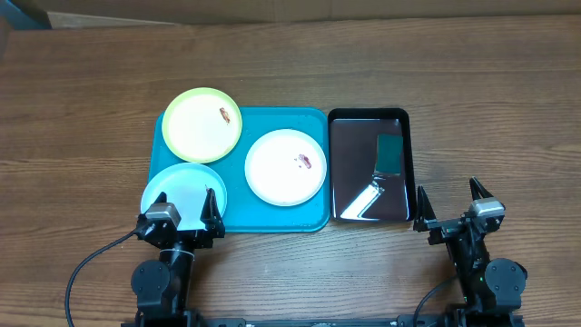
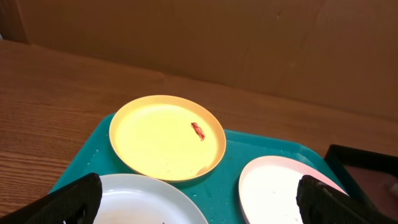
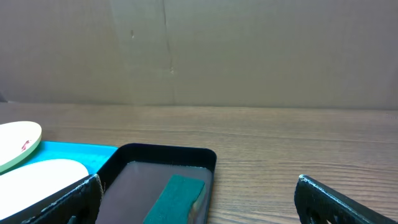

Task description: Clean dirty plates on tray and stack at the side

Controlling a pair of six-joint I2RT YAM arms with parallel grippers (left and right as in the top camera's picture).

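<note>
left tool (image 1: 186, 207) spread empty above pale blue plate (image 1: 182, 186) near edge; right tool (image 1: 448, 194) released, well apart.

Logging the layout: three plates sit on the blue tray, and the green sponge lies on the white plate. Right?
No: the overhead view shows the green sponge in the black pan beside the blue tray, not on the white plate. The rest is right.

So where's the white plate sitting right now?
Overhead, the white plate lies on the right half of the turquoise tray, between the yellow-green plate and the black pan.
</note>
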